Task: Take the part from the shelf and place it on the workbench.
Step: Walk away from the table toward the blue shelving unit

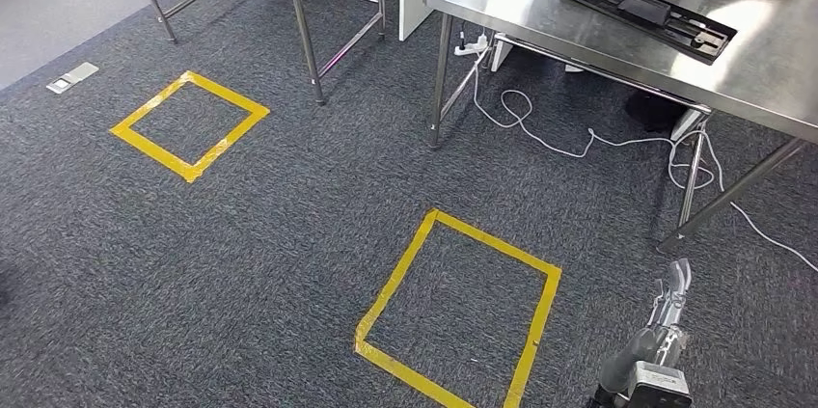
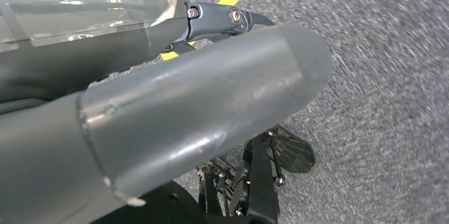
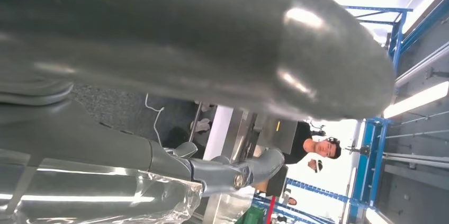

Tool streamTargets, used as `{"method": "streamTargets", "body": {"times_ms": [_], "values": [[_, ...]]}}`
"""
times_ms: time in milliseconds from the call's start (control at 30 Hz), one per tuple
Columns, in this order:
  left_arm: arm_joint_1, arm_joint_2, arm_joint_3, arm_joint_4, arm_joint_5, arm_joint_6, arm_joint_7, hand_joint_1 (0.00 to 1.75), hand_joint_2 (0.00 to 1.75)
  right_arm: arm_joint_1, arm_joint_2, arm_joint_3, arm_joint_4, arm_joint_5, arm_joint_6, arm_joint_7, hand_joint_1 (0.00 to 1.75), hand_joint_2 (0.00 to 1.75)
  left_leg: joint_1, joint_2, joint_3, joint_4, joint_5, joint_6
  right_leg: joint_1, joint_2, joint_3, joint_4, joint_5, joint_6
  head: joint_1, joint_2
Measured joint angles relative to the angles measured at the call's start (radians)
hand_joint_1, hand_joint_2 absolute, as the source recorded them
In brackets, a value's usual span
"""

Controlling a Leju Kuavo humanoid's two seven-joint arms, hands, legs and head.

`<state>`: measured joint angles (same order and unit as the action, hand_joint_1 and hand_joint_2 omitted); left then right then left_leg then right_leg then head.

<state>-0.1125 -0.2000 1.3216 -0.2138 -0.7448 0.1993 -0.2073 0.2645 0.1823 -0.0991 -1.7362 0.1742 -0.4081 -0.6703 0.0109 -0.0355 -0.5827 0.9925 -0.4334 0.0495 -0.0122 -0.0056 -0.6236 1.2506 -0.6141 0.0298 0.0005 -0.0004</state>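
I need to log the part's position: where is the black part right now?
In the head view the black part lies flat on the steel workbench at upper right, beyond the nearer yellow tape square.

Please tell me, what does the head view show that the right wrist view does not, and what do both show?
Only the head view shows the black part lying on the steel workbench and two yellow tape squares on the carpet. Only the right wrist view shows a person and blue framework behind. Both show the right hand, holding nothing, and grey carpet.
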Motion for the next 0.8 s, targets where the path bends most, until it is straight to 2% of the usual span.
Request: {"method": "streamTargets", "body": {"times_ms": [67, 100, 133, 167, 200, 233, 267, 300, 333, 400, 433, 467, 500, 533, 567, 633, 667, 700, 767, 800], "values": [[0.000, -0.001, 0.000, 0.000, 0.000, 0.002, 0.003, 0.00, 0.00, -0.003, 0.001, -0.005, 0.001, -0.002, 0.003, -0.003, 0.00, 0.00, 0.000, -0.020, -0.002, 0.001, 0.005, -0.007, -0.006, 0.018, 0.074, -0.141, 0.054, 0.016, 0.001, 0.000], [0.000, -0.001, 0.000, 0.000, 0.000, 0.002, 0.004, 0.00, 0.00, -0.004, 0.001, -0.006, 0.002, -0.003, 0.004, -0.004, 0.00, 0.00, -0.002, -0.029, -0.003, 0.003, 0.007, -0.012, -0.008, 0.029, 0.105, -0.206, 0.076, 0.018, 0.001, 0.000], [-0.001, -0.001, 0.000, 0.000, 0.001, 0.003, 0.004, 0.00, 0.00, -0.006, 0.003, -0.007, 0.003, -0.003, 0.005, -0.005, 0.00, 0.00, -0.004, -0.036, -0.005, 0.005, 0.008, -0.017, -0.009, 0.038, 0.123, -0.248, 0.090, 0.015, 0.001, 0.000], [0.000, -0.001, 0.000, 0.000, 0.001, 0.003, 0.005, 0.00, 0.00, -0.007, 0.004, -0.009, 0.004, -0.003, 0.006, -0.006, 0.00, 0.00, -0.005, -0.041, -0.007, 0.005, 0.010, -0.023, -0.007, 0.042, 0.128, -0.265, 0.095, 0.009, 0.000, 0.000], [0.000, -0.001, 0.000, 0.000, 0.001, 0.003, 0.005, 0.00, 0.00, -0.008, 0.005, -0.010, 0.004, -0.004, 0.007, -0.006, 0.00, 0.00, -0.005, -0.047, -0.010, 0.005, 0.012, -0.030, -0.003, 0.036, 0.125, -0.265, 0.098, 0.002, -0.001, 0.000], [0.002, -0.001, 0.000, 0.000, 0.001, 0.004, 0.005, 0.00, 0.00, -0.009, 0.007, -0.012, 0.005, -0.004, 0.008, -0.007, 0.00, 0.00, -0.002, -0.050, -0.012, 0.005, 0.015, -0.035, -0.006, 0.029, 0.125, -0.266, 0.102, -0.006, -0.001, 0.000], [0.003, -0.001, 0.001, 0.000, 0.001, 0.004, 0.005, 0.00, 0.00, -0.010, 0.008, -0.013, 0.005, -0.004, 0.009, -0.007, 0.00, 0.00, 0.000, -0.044, -0.018, 0.012, 0.010, -0.040, -0.007, 0.023, 0.126, -0.267, 0.107, -0.014, -0.001, 0.000], [0.004, -0.001, 0.001, 0.000, 0.001, 0.004, 0.006, 0.00, 0.00, -0.012, 0.010, -0.014, 0.005, -0.004, 0.011, -0.008, 0.00, 0.00, 0.001, -0.031, -0.029, 0.034, -0.007, -0.043, -0.010, 0.015, 0.126, -0.269, 0.111, -0.023, -0.003, 0.000], [0.004, -0.001, 0.001, 0.000, 0.001, 0.005, 0.006, 0.00, 0.00, -0.012, 0.012, -0.015, 0.005, -0.004, 0.012, -0.008, 0.00, 0.00, 0.002, -0.012, -0.048, 0.077, -0.036, -0.047, -0.013, 0.006, 0.126, -0.270, 0.115, -0.030, -0.005, 0.000], [0.003, -0.001, 0.001, 0.000, 0.003, 0.007, 0.007, 0.00, 0.00, -0.012, 0.014, -0.017, 0.006, -0.003, 0.013, -0.009, 0.00, 0.00, 0.003, 0.020, -0.106, 0.210, -0.112, -0.055, -0.008, -0.012, 0.122, -0.269, 0.118, -0.036, -0.010, 0.000], [0.003, -0.002, 0.001, 0.000, 0.006, 0.010, 0.008, 0.00, 0.00, -0.012, 0.015, -0.018, 0.008, -0.003, 0.014, -0.010, 0.00, 0.00, 0.004, 0.026, -0.131, 0.271, -0.137, -0.058, -0.005, -0.023, 0.119, -0.269, 0.119, -0.037, -0.010, 0.000], [0.003, -0.002, 0.001, 0.000, 0.012, 0.016, 0.010, 0.00, 0.00, -0.015, 0.016, -0.019, 0.011, -0.003, 0.016, -0.011, 0.00, 0.00, 0.004, 0.030, -0.140, 0.301, -0.144, -0.059, -0.004, -0.033, 0.118, -0.269, 0.119, -0.037, -0.011, 0.000], [0.003, -0.002, 0.002, 0.001, 0.020, 0.025, 0.012, 0.00, 0.00, -0.019, 0.016, -0.019, 0.017, -0.003, 0.019, -0.012, 0.00, 0.00, 0.004, 0.033, -0.129, 0.291, -0.131, -0.058, -0.003, -0.043, 0.118, -0.269, 0.119, -0.037, -0.011, 0.000], [0.003, -0.002, 0.002, 0.001, 0.028, 0.034, 0.013, 0.00, 0.00, -0.026, 0.017, -0.018, 0.023, -0.002, 0.022, -0.013, 0.00, 0.00, 0.005, 0.037, -0.101, 0.246, -0.106, -0.056, -0.002, -0.051, 0.119, -0.269, 0.119, -0.037, -0.011, 0.000], [0.002, -0.002, 0.003, 0.001, 0.034, 0.042, 0.013, 0.00, 0.00, -0.036, 0.018, -0.015, 0.031, 0.000, 0.024, -0.013, 0.00, 0.00, 0.004, 0.050, -0.058, 0.175, -0.074, -0.053, -0.001, -0.059, 0.120, -0.269, 0.118, -0.037, -0.011, 0.000], [-0.001, -0.002, 0.004, 0.001, 0.040, 0.053, 0.014, 0.00, 0.00, -0.054, 0.021, -0.007, 0.045, 0.004, 0.027, -0.014, 0.00, 0.00, -0.001, 0.080, 0.008, 0.053, -0.040, -0.042, 0.005, -0.071, 0.121, -0.268, 0.118, -0.035, -0.010, 0.000], [-0.003, -0.002, 0.005, 0.001, 0.041, 0.055, 0.014, 0.00, 0.00, -0.061, 0.023, -0.003, 0.049, 0.007, 0.027, -0.014, 0.00, 0.00, -0.005, 0.089, 0.024, 0.020, -0.033, -0.036, 0.008, -0.077, 0.120, -0.268, 0.118, -0.032, -0.010, 0.000], [-0.005, -0.003, 0.005, 0.001, 0.041, 0.056, 0.014, 0.00, 0.00, -0.065, 0.026, 0.000, 0.052, 0.010, 0.026, -0.014, 0.00, 0.00, -0.009, 0.088, 0.024, 0.012, -0.034, -0.032, 0.011, -0.084, 0.118, -0.268, 0.118, -0.029, -0.009, 0.000], [-0.005, -0.004, 0.005, 0.001, 0.039, 0.055, 0.014, 0.00, 0.00, -0.069, 0.033, 0.004, 0.054, 0.017, 0.021, -0.010, 0.00, 0.00, -0.010, 0.069, 0.020, 0.007, -0.026, -0.021, 0.014, -0.093, 0.116, -0.267, 0.116, -0.018, -0.010, 0.000], [-0.005, -0.004, 0.005, 0.001, 0.036, 0.054, 0.015, 0.00, 0.00, -0.070, 0.037, 0.005, 0.053, 0.021, 0.019, -0.006, 0.00, 0.00, -0.008, 0.061, 0.020, 0.002, -0.021, -0.015, 0.013, -0.081, 0.111, -0.256, 0.108, -0.014, -0.009, 0.000]]}}
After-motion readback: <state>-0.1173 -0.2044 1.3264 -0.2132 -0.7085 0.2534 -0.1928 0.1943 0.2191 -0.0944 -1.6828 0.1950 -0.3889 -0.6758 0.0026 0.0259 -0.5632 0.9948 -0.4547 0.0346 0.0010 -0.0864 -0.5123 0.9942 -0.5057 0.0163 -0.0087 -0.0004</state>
